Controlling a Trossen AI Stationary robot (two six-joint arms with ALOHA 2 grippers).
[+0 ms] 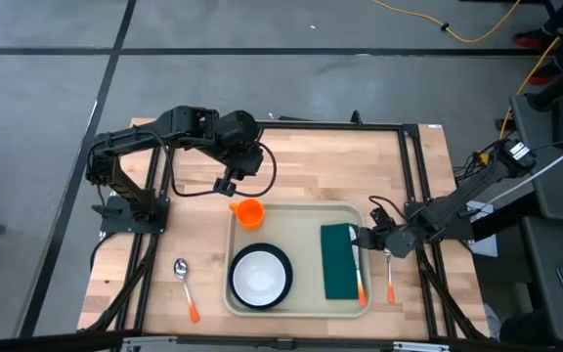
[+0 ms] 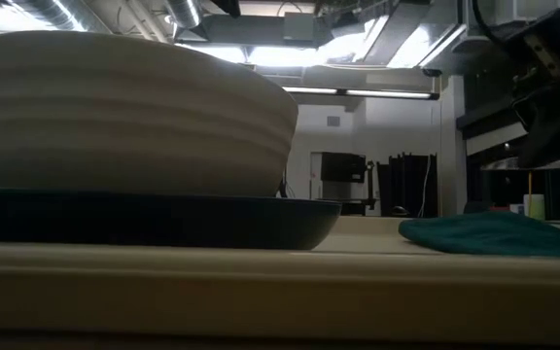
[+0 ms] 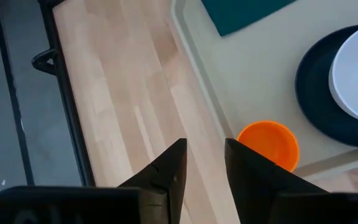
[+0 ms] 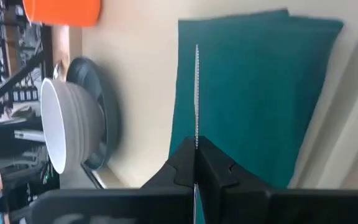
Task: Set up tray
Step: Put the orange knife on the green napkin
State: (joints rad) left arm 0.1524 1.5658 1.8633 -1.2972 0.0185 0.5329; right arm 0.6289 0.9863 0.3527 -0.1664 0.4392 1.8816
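Note:
The beige tray (image 1: 301, 220) lies mid-table and holds an orange cup (image 1: 248, 212), a dark teal plate (image 1: 286, 264) with a white bowl (image 1: 259, 279), and a folded teal napkin (image 1: 337, 262). My right gripper (image 1: 363, 238) hovers over the napkin's far right corner, shut on a knife (image 4: 196, 93). An orange handle (image 1: 361, 293) runs from under it toward the near edge along the napkin's right side and looks like the same knife. My left gripper (image 1: 226, 184) hangs open above the bare wood just beyond the cup (image 3: 268, 144), with nothing between its fingers (image 3: 173, 165). My right gripper pinches the knife's serrated blade (image 4: 196, 134) flat between its two fingers, which lie across the knife. The blade shows edge-on and runs along the napkin's length, its tip toward the far edge. The fingers hide the handle end in the wrist view. Whether the knife touches the napkin I cannot tell.
A spoon (image 1: 184, 284) with an orange handle lies on the wood left of the tray. Another orange-handled utensil (image 1: 390, 282) lies right of the tray, close to my right arm. A black frame (image 1: 413, 166) borders the tabletop. Bare wood stretches between the tray and the far edge.

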